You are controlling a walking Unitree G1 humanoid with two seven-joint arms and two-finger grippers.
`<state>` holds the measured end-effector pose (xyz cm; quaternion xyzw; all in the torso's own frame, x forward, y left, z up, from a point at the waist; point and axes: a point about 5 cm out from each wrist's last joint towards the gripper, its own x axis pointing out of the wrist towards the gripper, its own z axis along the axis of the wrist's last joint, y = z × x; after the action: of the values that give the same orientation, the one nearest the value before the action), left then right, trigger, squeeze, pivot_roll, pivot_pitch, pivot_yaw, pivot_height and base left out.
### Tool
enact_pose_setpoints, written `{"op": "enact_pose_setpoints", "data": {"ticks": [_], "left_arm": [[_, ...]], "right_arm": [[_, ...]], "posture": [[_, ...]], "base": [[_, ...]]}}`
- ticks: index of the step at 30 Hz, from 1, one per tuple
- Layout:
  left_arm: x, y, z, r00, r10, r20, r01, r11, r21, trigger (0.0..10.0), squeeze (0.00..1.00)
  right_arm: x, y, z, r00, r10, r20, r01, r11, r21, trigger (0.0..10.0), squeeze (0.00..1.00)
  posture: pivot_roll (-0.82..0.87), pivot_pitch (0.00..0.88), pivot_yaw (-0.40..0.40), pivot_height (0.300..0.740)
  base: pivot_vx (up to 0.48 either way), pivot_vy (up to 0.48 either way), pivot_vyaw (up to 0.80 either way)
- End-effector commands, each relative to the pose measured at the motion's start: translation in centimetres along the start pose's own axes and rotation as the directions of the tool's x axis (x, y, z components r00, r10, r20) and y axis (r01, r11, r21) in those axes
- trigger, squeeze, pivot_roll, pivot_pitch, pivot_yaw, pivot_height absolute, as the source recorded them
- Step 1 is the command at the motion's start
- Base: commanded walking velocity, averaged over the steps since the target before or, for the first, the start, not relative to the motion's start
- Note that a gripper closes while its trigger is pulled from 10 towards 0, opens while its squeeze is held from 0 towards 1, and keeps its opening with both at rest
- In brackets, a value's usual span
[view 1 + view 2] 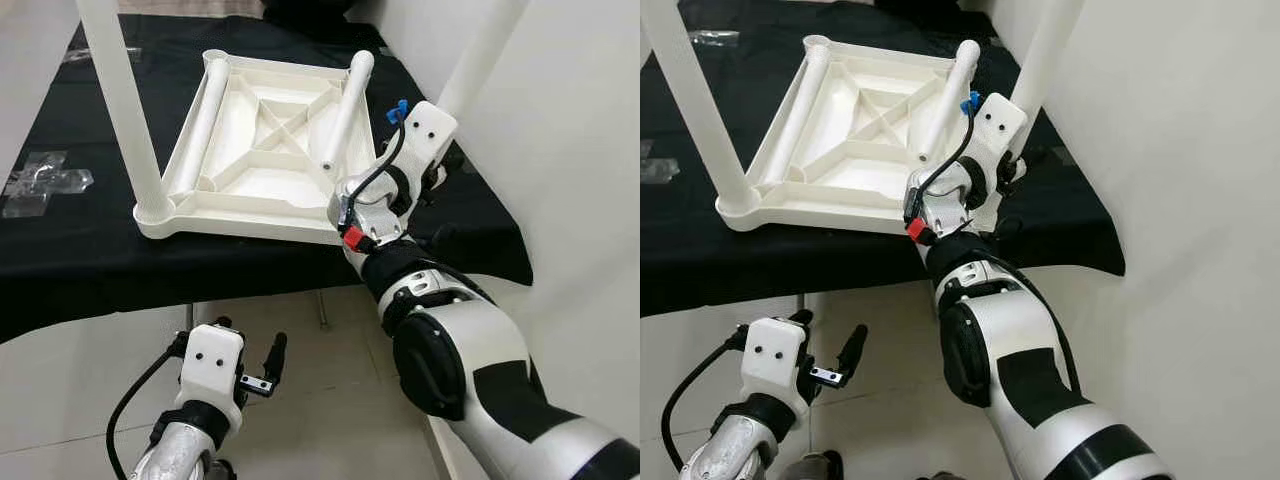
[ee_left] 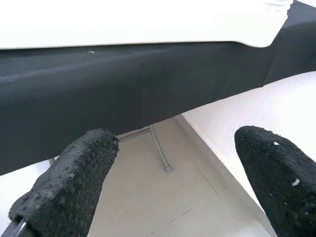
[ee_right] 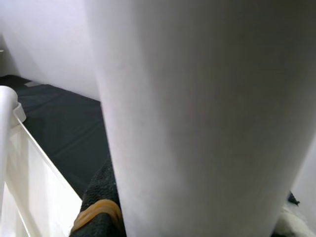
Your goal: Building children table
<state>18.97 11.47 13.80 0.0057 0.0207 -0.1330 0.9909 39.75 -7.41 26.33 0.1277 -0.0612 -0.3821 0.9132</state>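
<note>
While my right hand [image 1: 1015, 160] pinches an upright leg [image 1: 1045, 55], the tabletop [image 1: 265, 150] lies flipped on the bench [image 1: 90, 250].
My left hand [image 1: 262, 362] hangs in front, fingers spread.

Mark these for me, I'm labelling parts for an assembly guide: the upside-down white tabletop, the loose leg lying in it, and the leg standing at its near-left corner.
upside-down white tabletop [image 1: 262, 222]: left eye view, near rim.
loose leg [image 1: 345, 112]: left eye view, mid-shaft.
standing leg [image 1: 125, 110]: left eye view, mid-shaft.

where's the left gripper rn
The left gripper hangs low on the robot's left, fingers open, in front of the edge of the black-covered table, over the floor and apart from the white tabletop.
</note>
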Motion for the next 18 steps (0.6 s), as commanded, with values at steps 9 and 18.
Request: {"op": "enact_pose_setpoints", "data": {"ticks": [9, 18], "left_arm": [[-0.14, -0.16, -0.4, 1.0, -0.003, -0.024, 0.003, 1.0, -0.008, 10.0, 0.0], [-0.07, -0.15, -0.47, 1.0, -0.004, -0.023, 0.003, 1.0, -0.012, 10.0, 0.0]], "right_arm": [[-0.39, 0.24, -0.94, 0.997, 0.045, -0.068, -0.044, 0.999, 0.005, 10.0, 1.0], [0.06, 0.11, -0.53, 0.997, 0.064, -0.034, -0.064, 0.998, 0.013, 10.0, 0.0]], "posture": [[0.17, 0.162, -0.153, 0.74], [0.16, 0.159, -0.148, 0.74]], "base": [[0.0, 0.0, 0.0], [0.0, 0.0, 0.0]]}}
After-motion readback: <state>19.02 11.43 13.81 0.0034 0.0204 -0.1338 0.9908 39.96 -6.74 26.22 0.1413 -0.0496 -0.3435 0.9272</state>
